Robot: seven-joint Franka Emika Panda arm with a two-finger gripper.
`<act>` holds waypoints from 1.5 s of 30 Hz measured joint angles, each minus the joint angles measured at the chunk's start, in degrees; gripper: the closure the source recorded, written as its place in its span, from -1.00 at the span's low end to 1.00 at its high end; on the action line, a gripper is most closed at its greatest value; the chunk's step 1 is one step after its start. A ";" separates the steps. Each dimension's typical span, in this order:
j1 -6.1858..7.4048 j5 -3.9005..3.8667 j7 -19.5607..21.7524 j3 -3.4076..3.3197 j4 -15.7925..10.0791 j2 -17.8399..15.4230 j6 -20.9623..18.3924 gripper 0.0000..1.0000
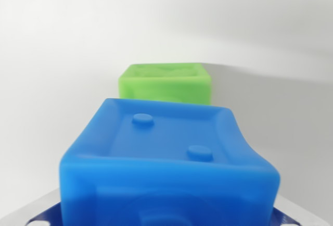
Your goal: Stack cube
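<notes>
The jaws themselves are hardly visible: only dark blue parts with grey beside them at the bottom corners of the wrist view, so whether they clamp the blue cube [166, 158] or stand released I cannot tell. That cube fills the near foreground, its recessed top face (two round studs on it) tilted up toward the camera. Just beyond its far edge sits the green cube [165, 83], possibly touching, though the overlap hides the gap. The white tabletop [57, 64] lies open to the left, right and far side.
</notes>
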 joint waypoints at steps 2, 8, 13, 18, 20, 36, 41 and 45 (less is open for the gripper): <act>0.00 0.16 -0.13 0.04 0.01 0.55 0.60 1.00; -0.01 0.77 -0.51 0.19 0.11 2.56 2.51 1.00; -0.05 1.04 -0.72 0.30 0.24 3.86 3.66 1.00; -0.12 1.22 -0.88 0.42 0.36 4.77 4.46 1.00; -0.15 1.30 -0.94 0.48 0.40 5.13 4.81 1.00; -0.33 1.48 -1.10 0.66 0.56 5.89 5.45 -1.00; -0.33 1.49 -1.11 0.67 0.57 5.89 5.45 -1.00; -0.33 1.49 -1.11 0.67 0.57 5.89 5.45 -1.00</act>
